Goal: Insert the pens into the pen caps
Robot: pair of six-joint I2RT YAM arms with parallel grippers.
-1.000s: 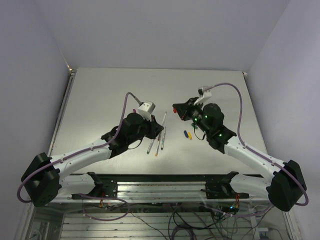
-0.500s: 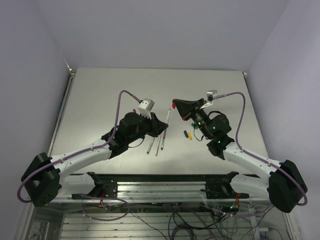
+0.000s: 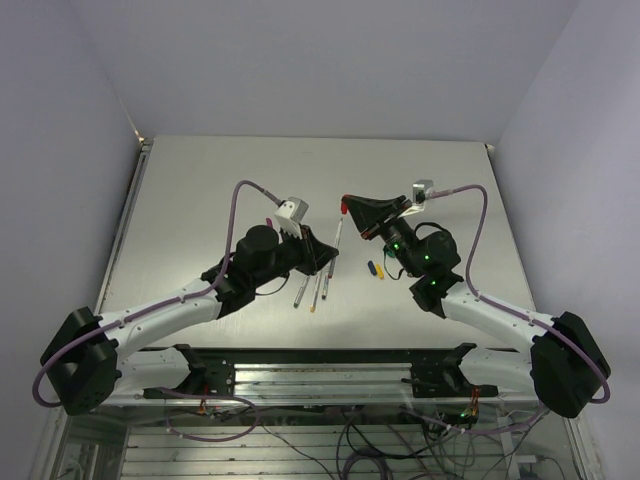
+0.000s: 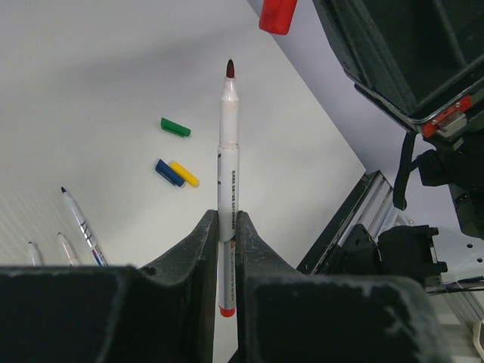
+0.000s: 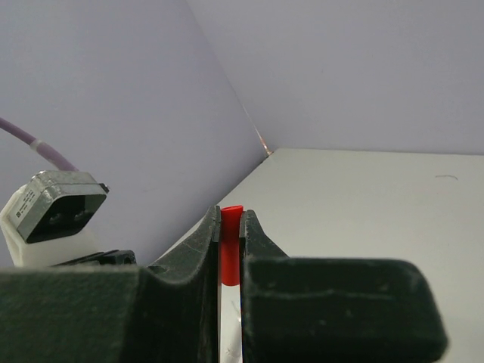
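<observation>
Red pen (image 4: 228, 144) gripped in left pincer (image 4: 227, 218), red cap (image 4: 277, 13) in right pincer (image 5: 231, 224)

White arms (image 3: 165, 305); black joints; purple cables (image 3: 236, 212)

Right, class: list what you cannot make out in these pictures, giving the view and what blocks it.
Red cap: left wrist view, cut by the top edge; right wrist view, its lower part hidden between the right hand's fingers.
Loose pens: top view, tip colours too small; left wrist view, the left hand covers their lower ends.
Green cap: top view, not found; perhaps under the right arm.
</observation>
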